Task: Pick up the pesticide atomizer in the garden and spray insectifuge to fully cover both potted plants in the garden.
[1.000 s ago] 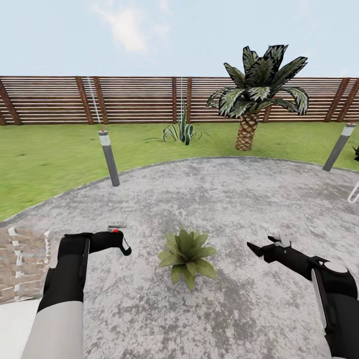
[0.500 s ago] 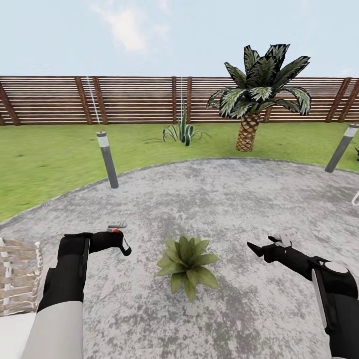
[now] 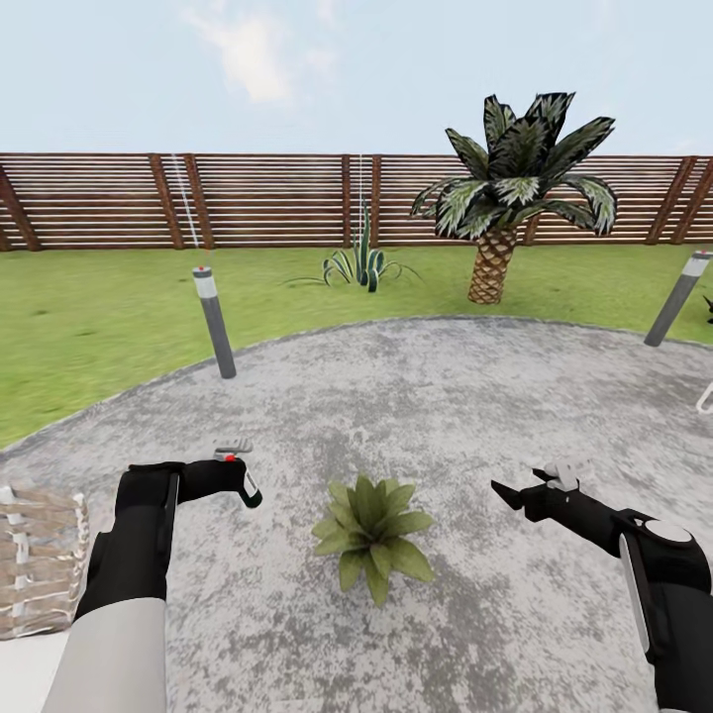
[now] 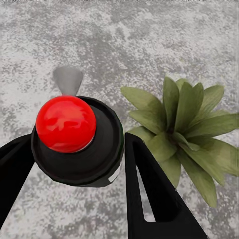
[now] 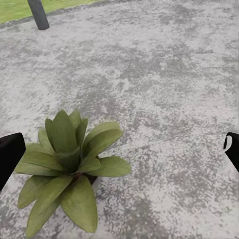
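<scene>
The pesticide atomizer [image 3: 246,479] is a dark bottle with a red button on top, and my left gripper [image 3: 236,477] is shut on it above the grey paving. In the left wrist view the atomizer's red button [image 4: 65,123] sits between the two black fingers [image 4: 149,189], with its nozzle toward the paving. One potted plant [image 3: 371,525], a low rosette of broad green leaves, stands on the paving between my arms, just right of the atomizer; its leaves [image 4: 184,129] lie beside the bottle. My right gripper [image 3: 515,492] is open and empty, right of the potted plant [image 5: 64,164]. The second potted plant is out of view.
Grey bollards stand at the paving's edge, one on the left [image 3: 214,322] and one on the right [image 3: 676,295]. Beyond lie the lawn [image 3: 89,317], a spiky agave [image 3: 361,262], a palm [image 3: 515,188] and the slatted fence [image 3: 267,198]. A woven brown object [image 3: 40,574] sits at the left edge.
The whole view has shifted slightly, so the woven object has slid toward the left edge. Both arms hold the same pose, and the atomizer stays in the left gripper.
</scene>
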Tool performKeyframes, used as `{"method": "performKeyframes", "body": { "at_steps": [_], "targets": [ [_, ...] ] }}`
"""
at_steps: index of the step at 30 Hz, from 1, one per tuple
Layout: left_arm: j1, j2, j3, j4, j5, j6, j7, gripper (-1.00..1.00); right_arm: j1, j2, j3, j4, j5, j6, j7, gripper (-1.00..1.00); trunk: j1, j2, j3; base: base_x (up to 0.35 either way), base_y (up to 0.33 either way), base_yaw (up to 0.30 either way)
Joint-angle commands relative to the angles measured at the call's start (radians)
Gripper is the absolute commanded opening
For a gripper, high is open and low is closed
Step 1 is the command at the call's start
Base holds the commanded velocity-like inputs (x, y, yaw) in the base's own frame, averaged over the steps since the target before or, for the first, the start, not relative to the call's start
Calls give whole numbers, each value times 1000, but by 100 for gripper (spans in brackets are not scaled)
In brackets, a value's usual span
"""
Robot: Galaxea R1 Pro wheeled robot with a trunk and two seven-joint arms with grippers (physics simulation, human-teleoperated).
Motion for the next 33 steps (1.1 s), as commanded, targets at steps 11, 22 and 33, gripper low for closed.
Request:
{"method": "performKeyframes", "body": {
  "at_steps": [11, 22, 33],
  "targets": [
    [-1, -4, 3, 0, -9, 3, -12, -100, 0, 0, -1, -1, 8, 3, 8, 100, -42, 77, 34, 0, 0, 0],
    [-1, -7, 2, 0, -10, 2, -12, -100, 26, 1, -3, -31, 6, 3, 8, 100, -85, 154, 80, 0, 0, 0],
    [-1, -7, 1, 0, -11, 3, -12, -100, 29, 2, -3, -35, 6, 3, 8, 100, -96, 175, 106, 0, 0, 0]
  ]
}}
